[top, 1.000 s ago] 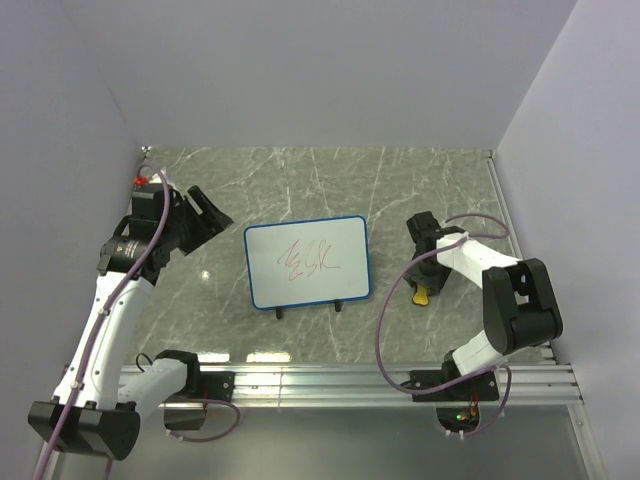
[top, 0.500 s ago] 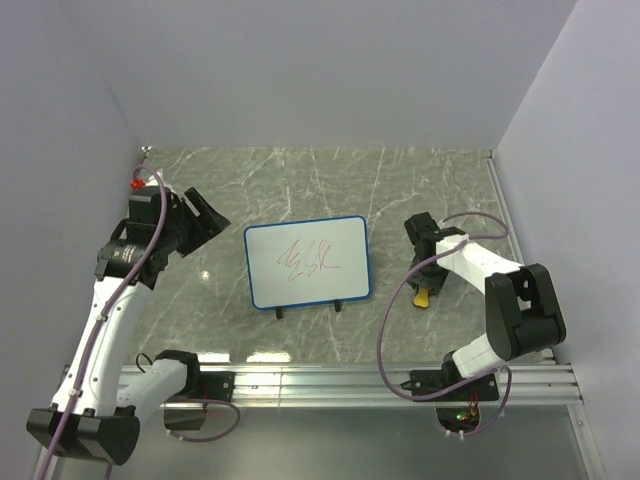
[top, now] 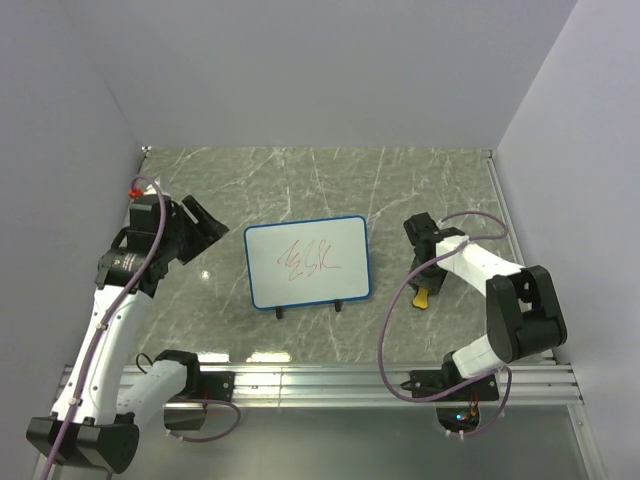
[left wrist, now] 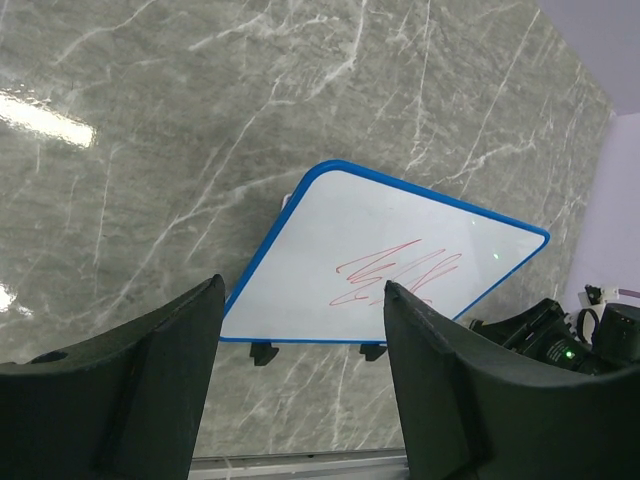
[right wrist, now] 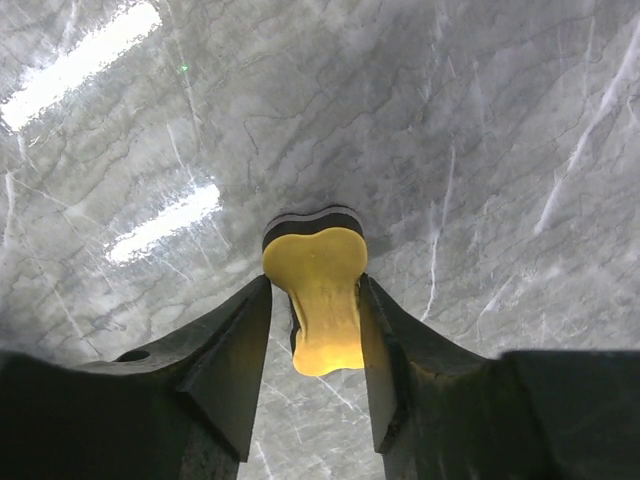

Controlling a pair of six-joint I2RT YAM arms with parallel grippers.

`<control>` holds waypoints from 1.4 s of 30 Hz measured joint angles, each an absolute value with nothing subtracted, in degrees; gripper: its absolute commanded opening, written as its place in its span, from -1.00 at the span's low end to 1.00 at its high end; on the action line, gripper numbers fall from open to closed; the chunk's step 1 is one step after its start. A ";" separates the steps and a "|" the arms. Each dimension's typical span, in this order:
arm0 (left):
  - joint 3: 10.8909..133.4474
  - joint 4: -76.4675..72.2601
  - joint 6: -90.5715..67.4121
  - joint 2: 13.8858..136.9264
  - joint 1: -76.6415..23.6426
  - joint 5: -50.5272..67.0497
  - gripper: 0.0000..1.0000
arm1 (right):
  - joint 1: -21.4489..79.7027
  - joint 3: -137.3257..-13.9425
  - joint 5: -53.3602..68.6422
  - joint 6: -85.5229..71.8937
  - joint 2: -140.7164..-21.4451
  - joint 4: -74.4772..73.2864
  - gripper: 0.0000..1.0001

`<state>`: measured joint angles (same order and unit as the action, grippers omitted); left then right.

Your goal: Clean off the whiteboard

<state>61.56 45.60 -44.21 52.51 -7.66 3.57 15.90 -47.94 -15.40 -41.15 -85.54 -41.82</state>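
Yellow eraser [right wrist: 322, 300] between closing fingers of right gripper [right wrist: 314, 290] | left gripper [left wrist: 302, 290] spread wide, holding nothing, left of whiteboard [top: 307, 262]; whiteboard mid-table on marble table [top: 300, 180], red scribble on it

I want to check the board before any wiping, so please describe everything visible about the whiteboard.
The whiteboard is a small white rectangle with a thin blue frame and rounded corners. A red scribble sits near its middle, not wiped. Two small black feet show under its near edge. It rests near the middle of the grey marble-look table, slightly turned. Nothing else touches it.
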 measured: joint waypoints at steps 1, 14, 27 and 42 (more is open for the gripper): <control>61.32 45.60 -44.36 52.25 -7.66 3.55 0.40 | 15.90 -47.94 -15.40 -41.06 -85.56 -41.82 -0.06; 59.44 45.74 -46.22 50.68 -7.70 3.11 0.39 | 17.50 -47.16 -15.27 -41.04 -85.67 -43.51 -0.07; 58.30 45.71 -46.81 50.43 -7.73 3.14 0.40 | 18.02 -46.63 -15.35 -41.56 -86.26 -44.18 -0.56; 56.55 38.89 -38.50 59.11 -8.08 5.28 0.55 | 21.21 -56.69 -10.61 -41.52 -84.64 -47.99 -1.00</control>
